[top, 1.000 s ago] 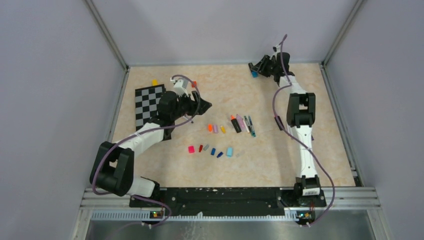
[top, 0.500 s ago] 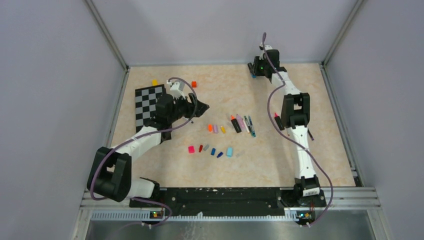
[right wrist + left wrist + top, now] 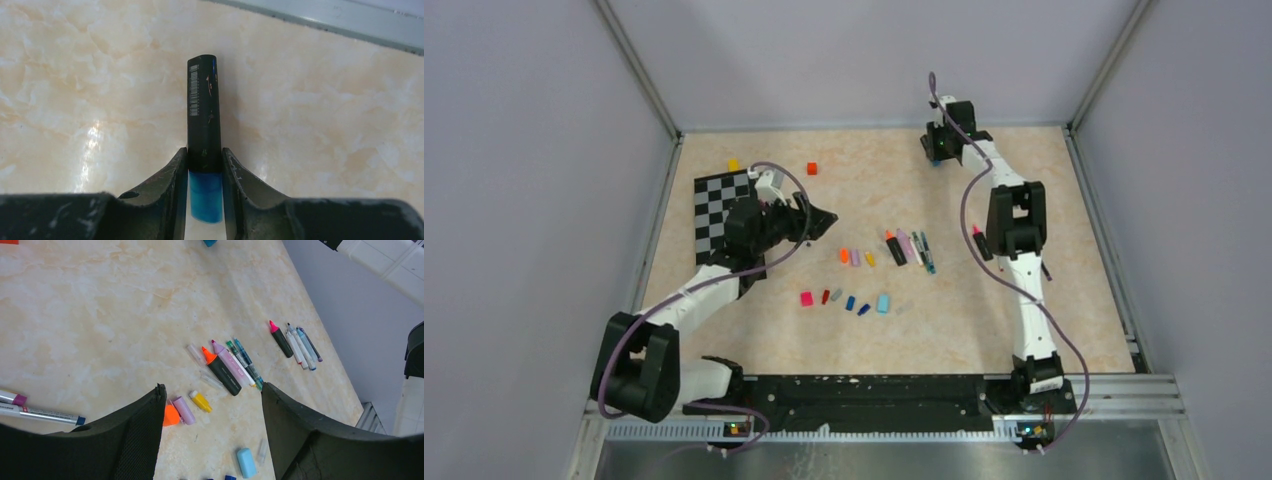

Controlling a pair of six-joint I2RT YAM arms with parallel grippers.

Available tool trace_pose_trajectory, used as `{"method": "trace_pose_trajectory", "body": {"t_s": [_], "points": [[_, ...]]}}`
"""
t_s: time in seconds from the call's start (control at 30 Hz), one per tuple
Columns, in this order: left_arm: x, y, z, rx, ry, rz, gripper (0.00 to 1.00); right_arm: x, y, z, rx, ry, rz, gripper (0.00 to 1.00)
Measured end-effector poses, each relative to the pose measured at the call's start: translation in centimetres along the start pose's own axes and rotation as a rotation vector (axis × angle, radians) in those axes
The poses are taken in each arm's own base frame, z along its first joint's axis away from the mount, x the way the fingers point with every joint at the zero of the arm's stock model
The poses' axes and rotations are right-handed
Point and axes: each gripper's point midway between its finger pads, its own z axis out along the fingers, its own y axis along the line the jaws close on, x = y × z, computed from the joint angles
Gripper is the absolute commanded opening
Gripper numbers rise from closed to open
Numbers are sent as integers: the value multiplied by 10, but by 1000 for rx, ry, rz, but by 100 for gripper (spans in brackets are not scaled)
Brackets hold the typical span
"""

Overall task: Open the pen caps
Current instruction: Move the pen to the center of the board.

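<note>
My right gripper (image 3: 205, 160) is clamped on a black pen (image 3: 203, 100) just above its blue cap (image 3: 205, 197). The cap is on, and the pen lies at the far edge of the table (image 3: 874, 160), close to the back rail (image 3: 320, 17). My left gripper (image 3: 212, 387) hangs spread wide, holding nothing, beside the checkerboard (image 3: 716, 205). Bare tabletop lies between the two grippers along the far side.

Counted:
- three loose caps (image 3: 856, 257) in one row, seven in the nearer row (image 3: 850, 301)
- five uncapped pens (image 3: 909, 247) beside them
- five by my right arm (image 3: 295, 342)
- two near my left finger (image 3: 45, 415)
- a yellow cube (image 3: 733, 165) and a red cube (image 3: 812, 168)
</note>
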Motion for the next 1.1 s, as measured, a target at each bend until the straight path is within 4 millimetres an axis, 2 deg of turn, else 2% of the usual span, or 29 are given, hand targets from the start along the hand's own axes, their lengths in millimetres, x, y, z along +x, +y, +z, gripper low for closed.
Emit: {"method": "trace_pose_trajectory", "body": {"t_s": [0.13, 0.23, 0.33, 0.47, 0.57, 0.67, 0.87, 1.03, 1.1], "points": [[-2, -5, -7, 12, -17, -3, 73, 17, 4, -19, -14, 75, -8, 25], [-5, -9, -14, 22, -36, 3, 73, 40, 10, -44, -34, 152, -4, 26], [-7, -14, -20, 38, -56, 9, 73, 73, 19, -80, -65, 244, 9, 29], [-5, -19, -26, 58, -69, 2, 74, 115, 31, -127, -98, 339, 28, 37], [-4, -21, -29, 68, -72, -2, 74, 135, 36, -151, -111, 378, 36, 44], [-3, -22, -31, 75, -74, -10, 74, 143, 39, -162, -122, 398, 33, 47], [-2, -24, -35, 80, -78, -18, 74, 143, 41, -165, -135, 413, 28, 47], [-9, -30, -39, 94, -100, -6, 74, 124, 39, -157, -131, 391, 4, 46], [-10, -31, -40, 96, -103, -5, 75, 122, 39, -156, -121, 389, -14, 46]]}}
